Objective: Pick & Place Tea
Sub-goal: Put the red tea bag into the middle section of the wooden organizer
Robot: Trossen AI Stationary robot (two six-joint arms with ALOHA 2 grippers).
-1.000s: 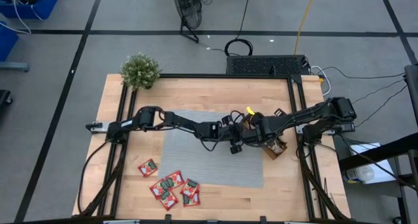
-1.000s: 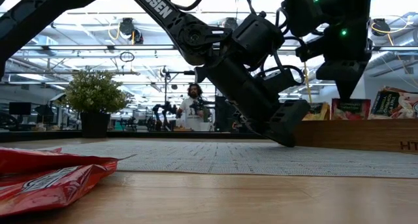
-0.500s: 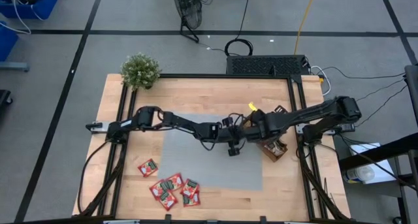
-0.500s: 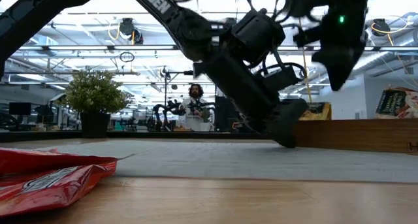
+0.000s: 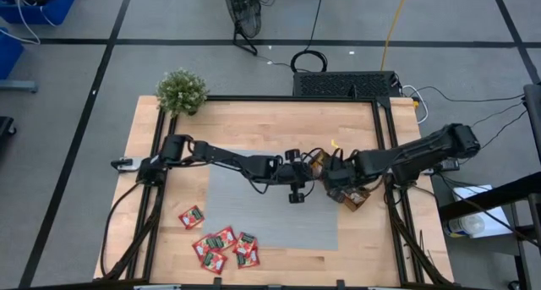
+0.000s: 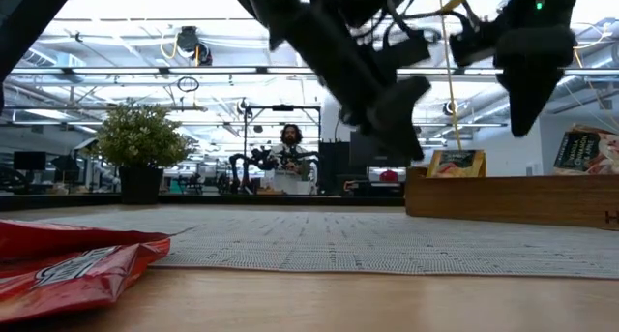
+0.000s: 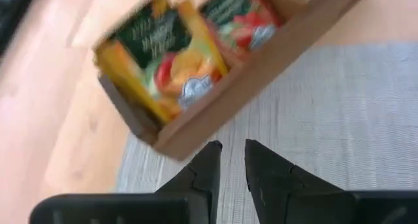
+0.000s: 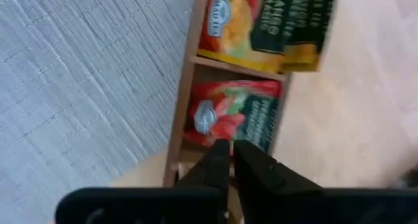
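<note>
Several red tea sachets lie flat on the wood near the table's near edge, left of the grey mat; one shows close by in the low view. More sachets stand in the brown wooden tray at the mat's right edge: an orange-yellow and dark green one and a red one. My left gripper hangs partly open above the mat, just left of the tray. My right gripper hovers shut over the tray's near-left part. Both are empty.
A potted plant stands at the table's far left corner. The tray's long wooden wall rises at the mat's right side. The two grippers are close together above the mat's right part. A person stands far behind the table.
My left gripper has risen from the mat's surface, clear of it, and shifted slightly toward the table's left. My right gripper has drawn back toward the near side, over the tray. The red sachet in the tray has sunk down behind the tray's wall.
</note>
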